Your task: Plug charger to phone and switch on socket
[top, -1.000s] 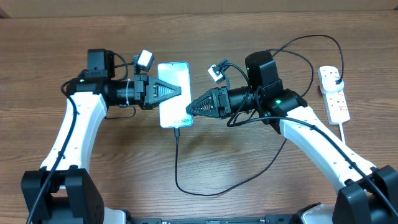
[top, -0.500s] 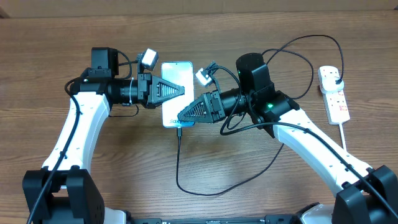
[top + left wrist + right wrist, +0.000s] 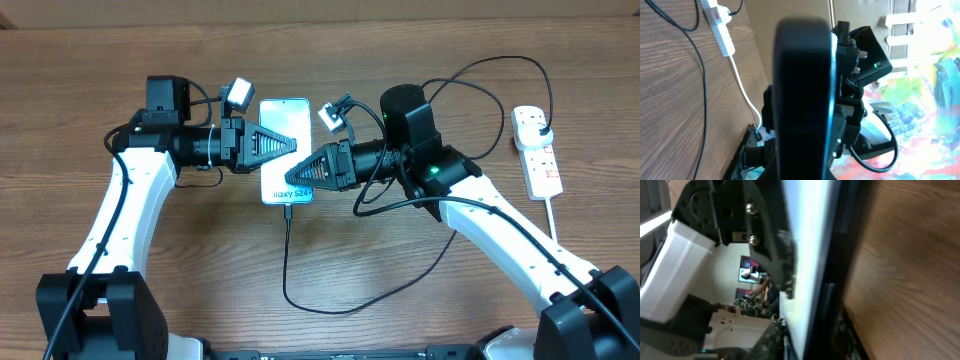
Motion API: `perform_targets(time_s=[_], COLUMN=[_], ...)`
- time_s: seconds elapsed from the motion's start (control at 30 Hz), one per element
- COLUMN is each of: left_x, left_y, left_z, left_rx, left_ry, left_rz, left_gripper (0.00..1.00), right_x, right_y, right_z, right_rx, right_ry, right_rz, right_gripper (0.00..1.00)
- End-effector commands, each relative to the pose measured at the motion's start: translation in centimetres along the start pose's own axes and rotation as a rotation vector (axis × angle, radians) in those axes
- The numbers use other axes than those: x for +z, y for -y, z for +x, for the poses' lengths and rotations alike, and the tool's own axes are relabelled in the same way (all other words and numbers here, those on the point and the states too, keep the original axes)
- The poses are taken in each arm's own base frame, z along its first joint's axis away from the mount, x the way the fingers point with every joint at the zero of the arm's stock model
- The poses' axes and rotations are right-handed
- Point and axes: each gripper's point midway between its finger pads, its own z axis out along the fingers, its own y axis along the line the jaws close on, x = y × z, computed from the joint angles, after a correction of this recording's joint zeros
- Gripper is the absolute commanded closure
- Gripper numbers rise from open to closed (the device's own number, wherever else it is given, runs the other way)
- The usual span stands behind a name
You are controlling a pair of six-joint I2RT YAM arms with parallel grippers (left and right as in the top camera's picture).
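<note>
Clamps the phone [image 3: 283, 113] at mid-table with the left gripper [image 3: 296, 143], jaws closed on it from the left. In the left wrist view, shows the phone [image 3: 802, 95] edge-on as a dark slab between the fingers. Holds it well above the wooden table [image 3: 200, 280].

Points the right gripper [image 3: 290, 181] from the right at the phone's near end, beside the printed name. Cannot tell whether those jaws are open, closed or pinching anything. The right wrist view offers only the phone [image 3: 810, 255] very close up, bright face and dark edge.

Meets the phone's near edge with the tip of the charger [image 3: 285, 260], seemingly seated, though too small to confirm. Loops near, then runs far right to the black plug [image 3: 541, 122] in the socket [image 3: 540, 165], passing under the right arm.

Judged for handling: light, rigid, glass-faced, slippery on the flat. Take the phone by its long side edges, clear of the port, never squeezing across the screen. Treat the cable as limp yet springy. Pinch just behind the small tip and keep it in line with the port. Press the reddish switch [image 3: 717, 16] with a closed fingertip.
</note>
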Motion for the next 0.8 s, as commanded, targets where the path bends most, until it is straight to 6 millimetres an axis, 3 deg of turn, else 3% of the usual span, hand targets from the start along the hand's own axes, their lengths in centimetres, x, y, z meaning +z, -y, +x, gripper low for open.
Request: perform_targets(time_s=[0.0, 0.13, 0.33, 0.53, 0.63, 0.77], left_x=[0.2, 0.2, 0.2, -0.5, -1.3, -2.1], left_y=[1.6, 1.7, 1.0, -2.1, -3.8, -5.5], left_z=[0.0, -0.2, -0.9, -2.4, -3.1, -3.8], left_rx=[0.048, 0.070, 0.124, 0.144, 0.133, 0.127], left_ry=[-0.015, -0.014, 0.002, 0.071, 0.111, 0.148], left_rz=[0.037, 0.037, -0.013, -0.202, -0.307, -0.416], left_gripper=[0.96, 0.93, 0.35, 0.04, 0.00, 0.00], right_x=[0.0, 0.0, -0.1, -0.3, -0.7, -1.9], right_y=[0.3, 0.3, 0.5, 1.5, 3.4, 8.1], right_z=[-0.2, -0.4, -0.7, -1.1, -0.8, 0.1], right_rx=[-0.001, -0.024, -0.027, -0.021, 0.016, 0.074], right_ry=[0.013, 0.023, 0.038, 0.066, 0.078, 0.111], right_rz=[0.010, 0.015, 0.027, 0.072, 0.151, 0.377], right_gripper=[0.92, 0.97, 0.96, 0.96, 0.96, 0.96])
